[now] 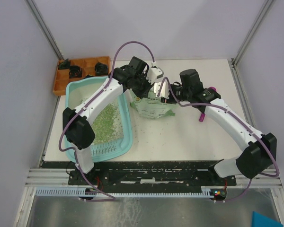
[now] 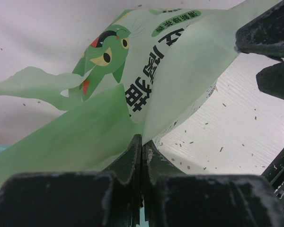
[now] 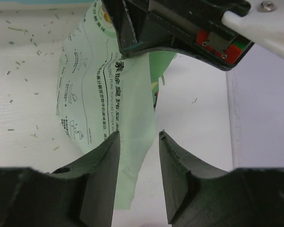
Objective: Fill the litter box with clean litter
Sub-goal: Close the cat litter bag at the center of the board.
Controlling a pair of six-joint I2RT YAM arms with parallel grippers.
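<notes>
The light-teal litter box [image 1: 129, 128] lies at the left of the table, with a patch of green clean litter [image 1: 104, 122] spread inside it. The pale green printed bag [image 1: 154, 108] stands to its right. My left gripper [image 1: 153, 90] is at the bag's top; in the left wrist view it [image 2: 143, 140] is shut on a fold of the bag [image 2: 180, 61]. My right gripper [image 1: 169, 92] is at the bag's right side; in the right wrist view it [image 3: 138, 136] is open, with a loose edge of the bag [image 3: 99, 94] between its fingers.
An orange compartment tray [image 1: 80, 71] with dark parts sits behind the litter box. A magenta scoop [image 1: 203, 116] lies partly under the right arm. Stray granules [image 1: 146, 132] are scattered on the white table around the bag. Grey walls close in the left, back and right.
</notes>
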